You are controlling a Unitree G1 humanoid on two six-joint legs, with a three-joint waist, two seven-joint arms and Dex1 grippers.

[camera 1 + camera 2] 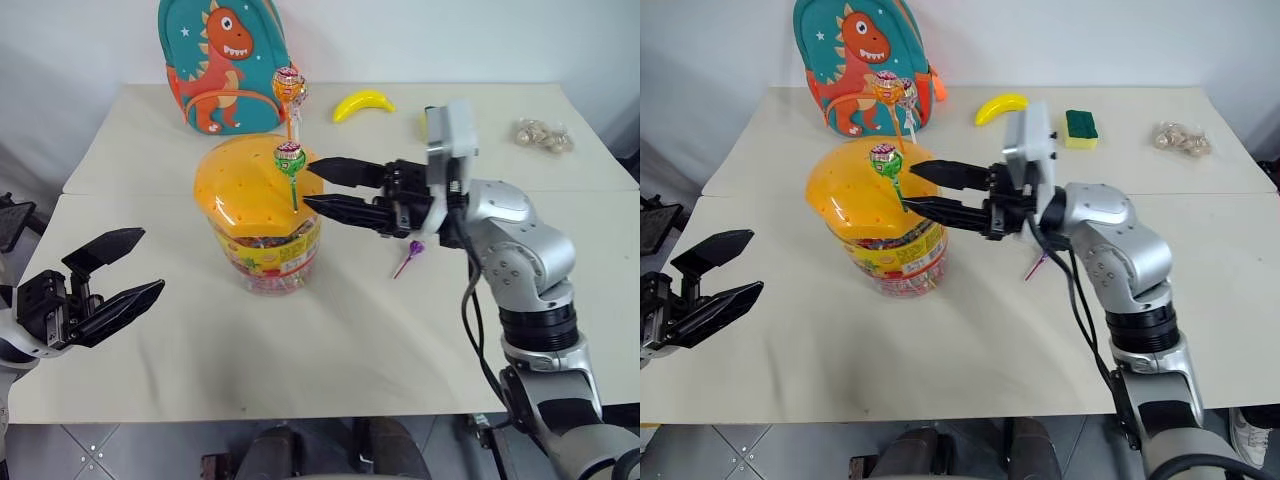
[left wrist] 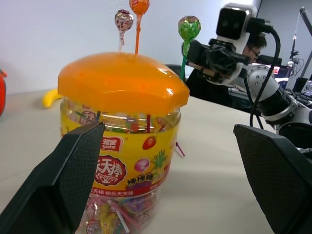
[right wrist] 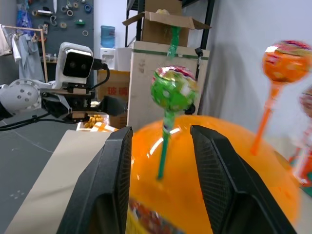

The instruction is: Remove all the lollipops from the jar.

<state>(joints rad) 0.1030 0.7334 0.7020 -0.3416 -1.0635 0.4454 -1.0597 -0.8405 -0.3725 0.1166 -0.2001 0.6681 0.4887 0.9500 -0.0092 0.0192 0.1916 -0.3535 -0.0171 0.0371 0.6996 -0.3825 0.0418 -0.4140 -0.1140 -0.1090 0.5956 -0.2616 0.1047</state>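
Purple lollipop [image 1: 410,254] lies out on the counter [image 1: 350,340], three remain in the jar [image 1: 262,215]; my right hand [image 1: 312,188] gapes, unclenched, beside the green one [image 1: 290,157].

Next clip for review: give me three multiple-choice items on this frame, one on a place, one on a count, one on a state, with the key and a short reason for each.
1. Where does the purple lollipop lie?
A. on the table beside the jar
B. in the lid
C. in the backpack

2. How many lollipops stand in the jar's orange lid?
A. one
B. three
C. five

3. How is the right gripper?
A. shut on the banana
B. open, either side of the green lollipop's stick
C. resting on the table

Key: 1 A, it lies flat on the table; 2 B, green lollipop, orange lollipop and silvery lollipop stand upright; 3 B, a gap shows between its fingers.
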